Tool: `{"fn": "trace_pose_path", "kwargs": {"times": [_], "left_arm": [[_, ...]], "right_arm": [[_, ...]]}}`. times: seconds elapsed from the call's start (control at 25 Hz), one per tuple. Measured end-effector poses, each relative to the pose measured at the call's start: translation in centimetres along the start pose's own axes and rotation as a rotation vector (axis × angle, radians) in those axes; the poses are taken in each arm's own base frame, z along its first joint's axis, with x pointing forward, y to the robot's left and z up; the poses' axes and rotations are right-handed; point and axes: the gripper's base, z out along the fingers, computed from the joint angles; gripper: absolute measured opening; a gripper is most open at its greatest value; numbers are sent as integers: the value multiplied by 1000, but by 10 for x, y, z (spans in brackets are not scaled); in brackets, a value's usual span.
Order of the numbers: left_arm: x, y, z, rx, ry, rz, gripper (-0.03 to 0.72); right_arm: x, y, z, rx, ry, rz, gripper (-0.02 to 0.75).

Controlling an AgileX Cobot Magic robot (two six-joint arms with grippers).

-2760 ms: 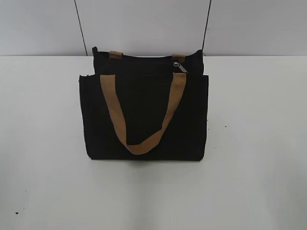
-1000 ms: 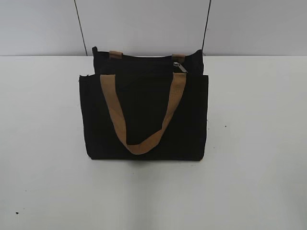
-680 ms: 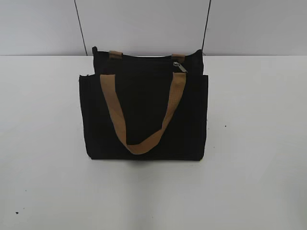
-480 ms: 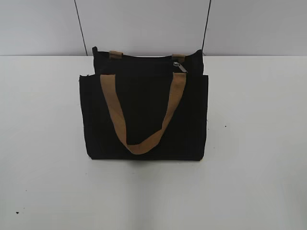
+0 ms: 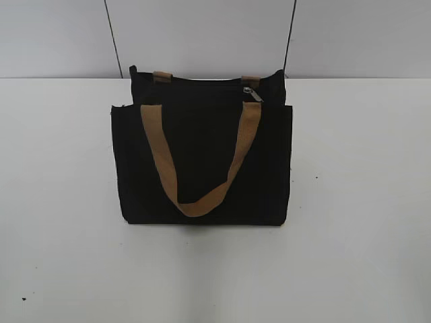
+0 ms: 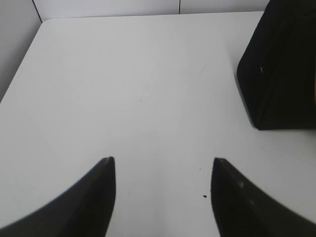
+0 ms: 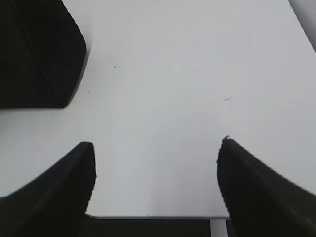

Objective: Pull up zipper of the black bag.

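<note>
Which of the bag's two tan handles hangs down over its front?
The near handle, drooping in a U across the front panel. Of the far handle, only two short tan stubs show at the top edge.

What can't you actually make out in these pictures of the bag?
- Exterior view: the zipper is too small to show its teeth, or how far the black bag is closed.
- Left wrist view: the frame edge cuts off most of the bag.
- Right wrist view: only a bag corner shows.
</note>
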Motion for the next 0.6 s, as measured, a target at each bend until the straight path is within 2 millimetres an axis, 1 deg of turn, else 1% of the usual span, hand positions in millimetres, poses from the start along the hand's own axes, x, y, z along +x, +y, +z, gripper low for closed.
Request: {"fn": "trace_pose_path", "kwargs": {"times": [0.6], "left_arm": [[0, 0, 0, 0, 0, 0, 469]], "right_arm": [[0, 0, 0, 0, 0, 0, 585]]}}
